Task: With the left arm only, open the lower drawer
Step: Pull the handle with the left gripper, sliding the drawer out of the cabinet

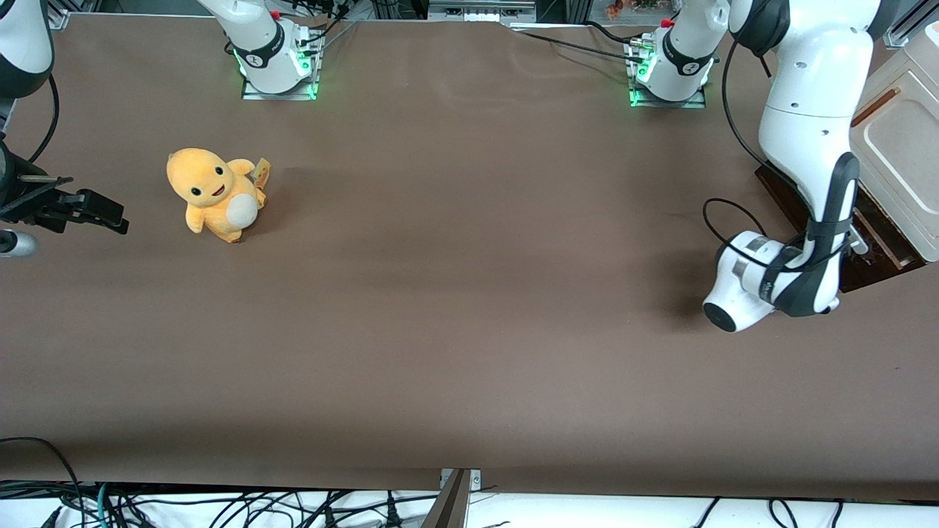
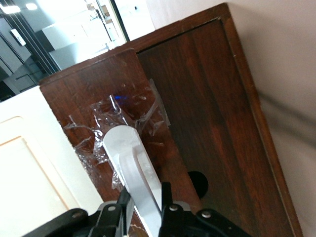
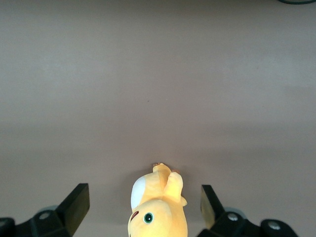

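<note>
Gripping the lower drawer's [image 2: 108, 98] white handle [image 2: 131, 168], end effector [image 2: 145, 210].

Even, soft overhead light falls on the brown bench [image 1: 455, 308]; a faint blurred shadow lies on it beside the left arm [image 1: 807, 147], another beside the yellow plush toy [image 1: 215, 194]. Green lamps glow at the arm bases. In the left wrist view, bright glare washes out the room above the lower drawer [image 2: 128, 103], its white handle [image 2: 133, 173] shines, and crinkled tape glints. The gripper [image 2: 145, 210] there looks slightly soft.
</note>
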You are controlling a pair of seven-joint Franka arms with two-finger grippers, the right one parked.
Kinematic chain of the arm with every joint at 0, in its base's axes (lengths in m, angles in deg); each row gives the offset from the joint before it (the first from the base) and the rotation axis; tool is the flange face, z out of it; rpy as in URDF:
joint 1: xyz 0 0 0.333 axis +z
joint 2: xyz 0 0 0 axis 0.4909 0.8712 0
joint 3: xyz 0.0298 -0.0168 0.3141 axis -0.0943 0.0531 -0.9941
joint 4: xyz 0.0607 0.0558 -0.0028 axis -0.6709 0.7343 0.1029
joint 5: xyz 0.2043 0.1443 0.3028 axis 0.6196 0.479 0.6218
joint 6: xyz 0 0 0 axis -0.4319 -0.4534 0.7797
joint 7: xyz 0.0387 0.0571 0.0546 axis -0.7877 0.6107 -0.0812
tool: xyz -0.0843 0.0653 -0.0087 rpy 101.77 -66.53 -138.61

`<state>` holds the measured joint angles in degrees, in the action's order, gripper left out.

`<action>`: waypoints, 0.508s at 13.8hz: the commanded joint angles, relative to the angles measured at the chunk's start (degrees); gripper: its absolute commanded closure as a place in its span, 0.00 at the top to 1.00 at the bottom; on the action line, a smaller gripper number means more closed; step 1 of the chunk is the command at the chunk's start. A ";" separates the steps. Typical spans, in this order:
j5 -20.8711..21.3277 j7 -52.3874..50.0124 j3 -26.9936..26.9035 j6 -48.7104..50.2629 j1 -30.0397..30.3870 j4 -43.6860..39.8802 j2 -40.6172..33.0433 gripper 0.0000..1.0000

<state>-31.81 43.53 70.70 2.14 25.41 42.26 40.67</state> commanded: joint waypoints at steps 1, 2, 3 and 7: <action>-0.51 3.99 0.16 1.90 -2.34 -3.22 1.72 0.01; -0.52 3.99 0.16 1.90 -2.77 -3.30 1.72 0.01; -0.69 3.99 0.16 1.90 -3.13 -3.31 1.89 0.01; -2.27 3.99 0.25 2.16 -4.45 -5.68 2.86 0.02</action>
<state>-33.18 43.54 70.87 2.71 22.86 40.09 41.76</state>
